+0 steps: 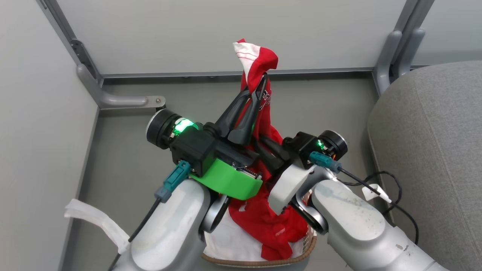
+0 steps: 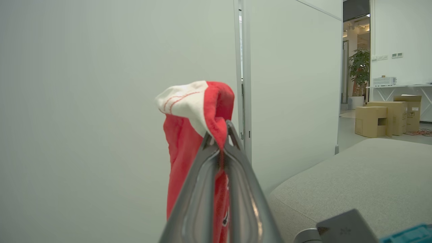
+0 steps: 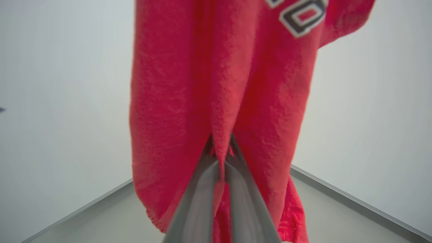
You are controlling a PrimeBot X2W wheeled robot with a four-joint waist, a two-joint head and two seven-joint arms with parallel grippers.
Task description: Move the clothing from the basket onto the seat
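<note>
Seat: the grey couch cushion lies to your right, well apart from the load. It has woven upholstery, a rounded corner and one seam line. It is broad and bare where it shows, so I judge it will take the cloth however it lands.

Basket: it sits low between your forearms. You see its brown woven rim and a strip of perforated white wall.

Jersey: the red knit is drawn up into a tall, narrow column, its lower end hanging free above other red clothing heaped inside the basket. It is soft and limp and drapes in long pleats. A white striped band caps the top, and black-and-white lettering shows on the side.

Lining: a flat white sheet lies under the red folds. Leave it there.

Left gripper: the left gripper is raised high, and its long dark fingers are pinched tight on the jersey just below the white band. That grip carries the weight.

Right gripper: the right gripper sits lower, its fingers clamped on a mid-length fold. This likely takes hold of the jersey so the left gripper can let go.
</note>
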